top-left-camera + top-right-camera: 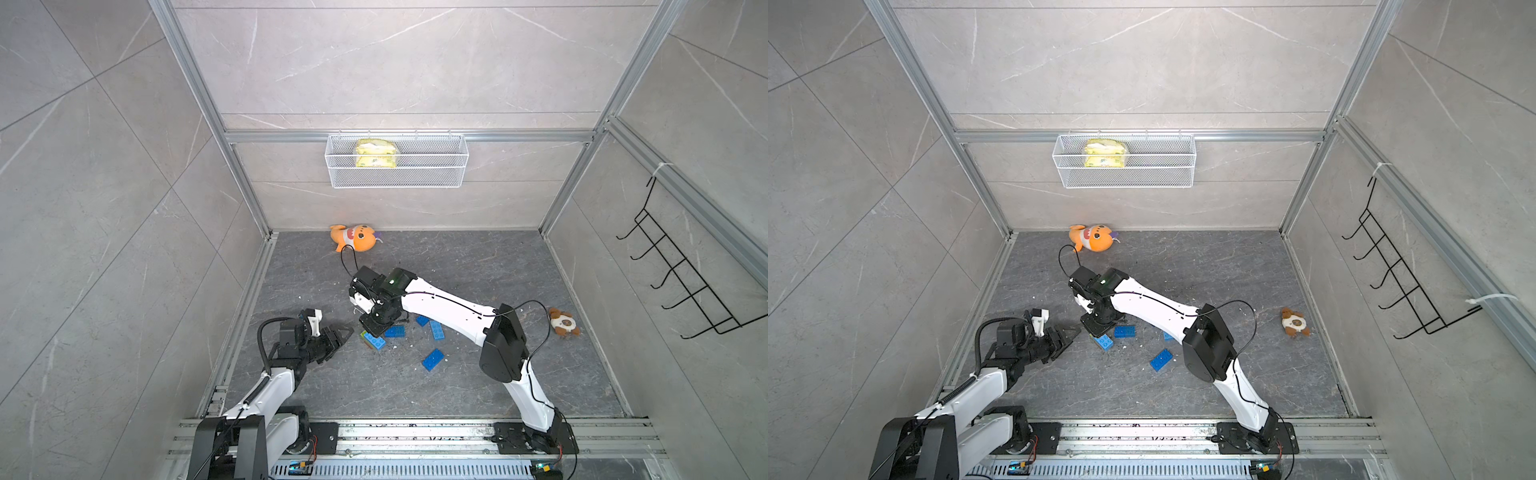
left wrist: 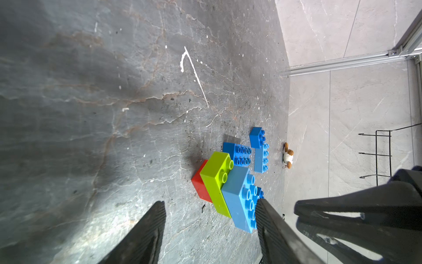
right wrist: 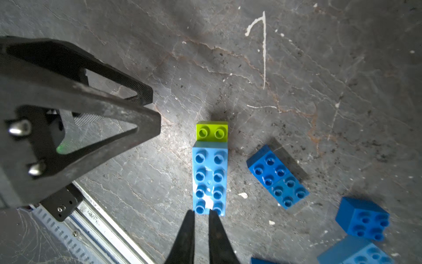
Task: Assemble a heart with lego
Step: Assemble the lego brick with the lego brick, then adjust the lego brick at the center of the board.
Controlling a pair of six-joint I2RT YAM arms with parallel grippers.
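Orange plush shark (image 1: 355,237) is laid against back wall | yellow packet (image 1: 375,153) is held in white wire basket (image 1: 397,178) | brown plush toy (image 1: 563,322) is seen near right wall | black hook rack (image 1: 685,261) is hung there

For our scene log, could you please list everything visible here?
brick stack: one, red, lime-green and light blue, floor between the arms.
loose bricks: four, blue, floor beside the stack.
plush shark: one, orange, by the back wall.
small plush: one, brown and white, floor's right side.
wire basket: one, white, back wall.
pack: one, yellow, in the basket.
hook rack: one, black, right wall.
left end effector: one, black, open beside the stack.
right end effector: one, black, shut over the stack.
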